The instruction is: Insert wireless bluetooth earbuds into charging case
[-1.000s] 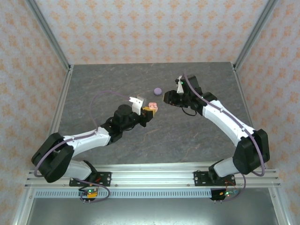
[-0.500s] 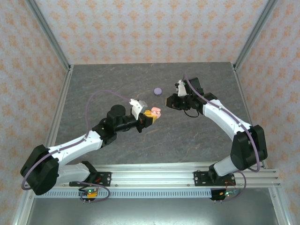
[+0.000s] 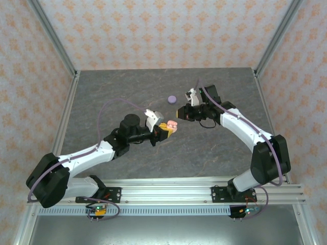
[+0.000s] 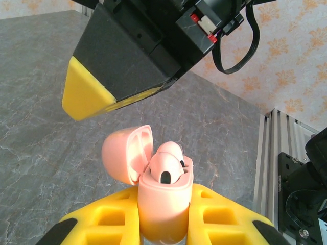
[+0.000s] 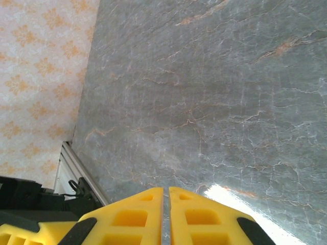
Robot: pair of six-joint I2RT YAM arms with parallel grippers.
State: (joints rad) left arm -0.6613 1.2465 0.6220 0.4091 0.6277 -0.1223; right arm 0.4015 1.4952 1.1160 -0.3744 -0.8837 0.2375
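A pink charging case (image 4: 164, 206) stands upright with my left gripper (image 4: 163, 224) shut on its lower half. Its lid (image 4: 125, 155) is hinged open to the left. Two pinkish earbuds (image 4: 164, 166) sit in the case's sockets, heads poking out. In the top view the case (image 3: 172, 124) hangs above the table's middle at the tip of my left gripper (image 3: 164, 128). My right gripper (image 3: 180, 112) hovers just beyond and right of it. In the left wrist view, its yellow tip (image 4: 87, 97) hangs above the lid. The right gripper (image 5: 166, 193) is shut with nothing between its fingers.
A pale purple round disc (image 3: 172, 98) lies on the grey stone-patterned table (image 3: 112, 92) behind the grippers. Metal frame posts and patterned walls enclose the table on three sides. The arm bases stand on the rail at the near edge.
The right gripper has shut and slid a little left toward the case. The left gripper has carried the open case slightly right and nearer.
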